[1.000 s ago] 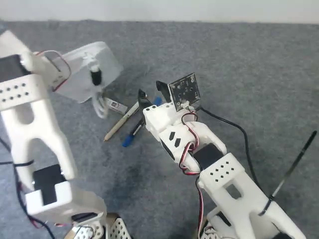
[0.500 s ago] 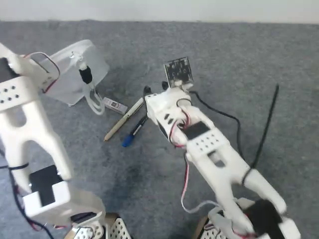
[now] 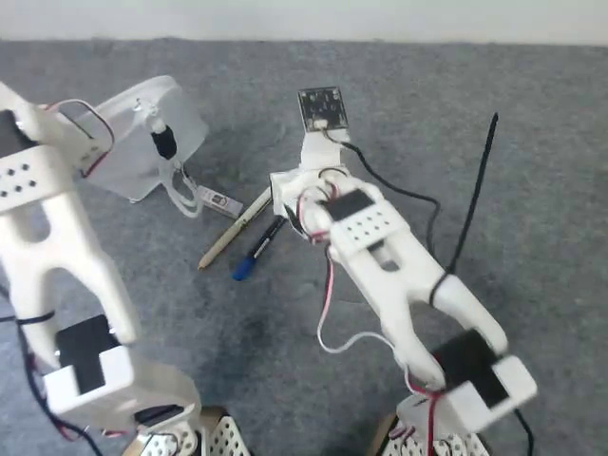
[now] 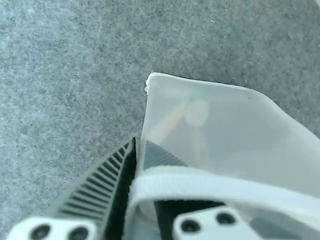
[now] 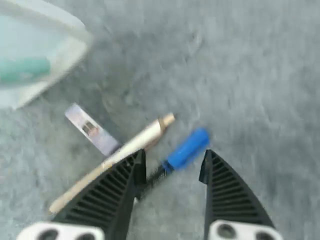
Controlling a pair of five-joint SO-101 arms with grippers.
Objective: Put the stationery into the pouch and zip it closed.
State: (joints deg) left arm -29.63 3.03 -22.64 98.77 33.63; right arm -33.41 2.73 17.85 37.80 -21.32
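Step in hand: pickup of a pen. Right gripper point(image 5: 172, 159) hangs over blue pen point(image 5: 186, 149) near middle of grey mat point(image 3: 541, 104), jaws wide apart astride it, nothing held; beige pen point(image 5: 120, 155) lies just beside, small eraser point(image 5: 90, 129) near. Left gripper point(image 4: 140, 150) is clamped on edge of pouch point(image 4: 220, 125), twd mat's far-left corner. Next, prob.: go lower, close on blue pen w/o catching beige one.

The right hand point(image 5: 173, 156) hangs open over the blue-capped pen point(image 5: 186, 149), with the beige pen point(image 5: 145, 136) just beside it.
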